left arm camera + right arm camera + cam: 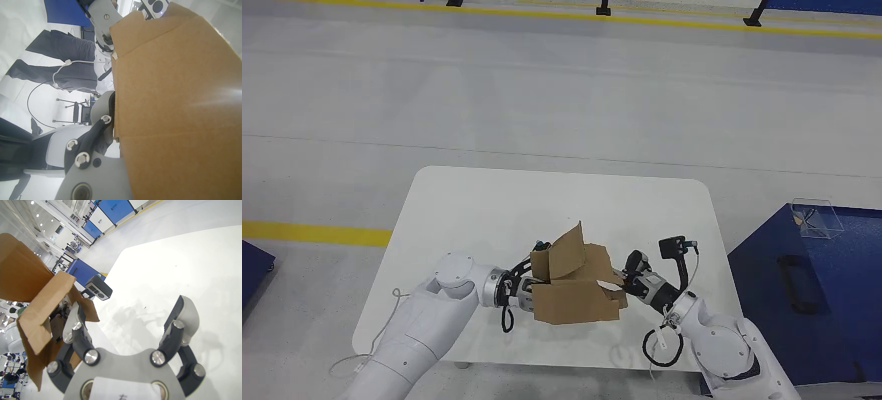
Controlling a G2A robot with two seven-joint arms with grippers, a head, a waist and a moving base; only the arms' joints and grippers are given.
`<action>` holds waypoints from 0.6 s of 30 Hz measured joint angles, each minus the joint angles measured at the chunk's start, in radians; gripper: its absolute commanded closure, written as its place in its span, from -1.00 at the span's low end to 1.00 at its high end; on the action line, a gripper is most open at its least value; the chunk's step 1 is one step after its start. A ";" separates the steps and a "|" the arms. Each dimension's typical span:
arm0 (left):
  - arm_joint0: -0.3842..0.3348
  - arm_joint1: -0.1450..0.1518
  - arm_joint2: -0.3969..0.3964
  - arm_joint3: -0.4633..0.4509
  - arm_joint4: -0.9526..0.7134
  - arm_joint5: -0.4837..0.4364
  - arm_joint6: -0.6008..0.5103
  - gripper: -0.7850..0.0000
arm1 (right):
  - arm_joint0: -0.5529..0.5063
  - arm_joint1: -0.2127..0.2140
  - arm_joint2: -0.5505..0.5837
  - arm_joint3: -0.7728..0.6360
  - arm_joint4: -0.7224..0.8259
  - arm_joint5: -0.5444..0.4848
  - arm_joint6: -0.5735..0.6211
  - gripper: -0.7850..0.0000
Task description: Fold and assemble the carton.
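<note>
The right tool (130,306) has its fingers spread wide and holds nothing. The left tool (532,282) looks clamped on the opposite end of the work: one of its fingers (104,108) lies flat against a panel edge and its partner is hidden behind cardboard, so that grip is a judgement. Below both tools lies the white, round-cornered worktop (542,200), most of it stretching away beyond their tips. Between the tools, seemingly held off the near part of that surface, is the brown corrugated cardboard carton (577,298), half-formed, its long axis running from one tool to the other. The coming move turns on one relation: the carton sits to the side of the right tool, outboard of one finger and toward the left tool. It is not inside the right tool's span, which faces bare worktop instead. The loose flaps (567,252) rise and splay from the carton's body between the two tools. With the left tool taken up by holding, the right arm seems the one free to press or tuck them. The right tool's nearer finger (74,315) is at a small flap (88,309), touching or just beside it, I cannot tell which. The farther finger (186,311) is well apart from any cardboard.
</note>
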 measured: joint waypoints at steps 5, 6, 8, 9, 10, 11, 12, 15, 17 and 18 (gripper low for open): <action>0.018 0.007 -0.011 -0.034 0.014 -0.012 -0.011 1.00 | 0.004 -0.001 -0.005 0.012 0.007 0.005 0.000 -1.00; 0.022 0.008 -0.012 -0.040 0.018 -0.012 -0.011 1.00 | 0.006 -0.001 -0.011 0.012 0.006 0.007 -0.001 -1.00; 0.028 0.009 -0.012 -0.053 0.023 -0.014 -0.011 1.00 | 0.008 -0.002 -0.024 0.010 0.000 0.009 -0.004 -1.00; 0.031 0.010 -0.012 -0.059 0.027 -0.013 -0.010 1.00 | 0.010 -0.003 -0.032 0.009 -0.003 0.010 -0.006 -1.00; 0.033 0.010 -0.013 -0.063 0.029 -0.012 -0.009 1.00 | 0.011 -0.004 -0.037 0.008 -0.005 0.010 -0.007 -1.00; 0.034 0.011 -0.013 -0.066 0.031 -0.011 -0.007 1.00 | 0.012 -0.004 -0.043 0.006 -0.006 0.010 -0.008 -1.00; 0.036 0.012 -0.014 -0.069 0.032 -0.011 -0.007 1.00 | 0.011 -0.005 -0.049 0.005 -0.008 0.009 -0.010 -1.00; 0.040 0.013 -0.017 -0.071 0.033 -0.013 -0.003 1.00 | 0.010 -0.006 -0.058 0.004 -0.014 0.008 -0.015 -1.00; 0.044 0.014 -0.020 -0.068 0.042 -0.016 0.015 1.00 | 0.007 -0.006 -0.056 0.004 -0.011 0.004 -0.020 -1.00; 0.045 0.014 -0.022 -0.065 0.047 -0.014 0.029 1.00 | 0.005 -0.005 -0.053 0.004 -0.005 0.001 -0.022 -1.00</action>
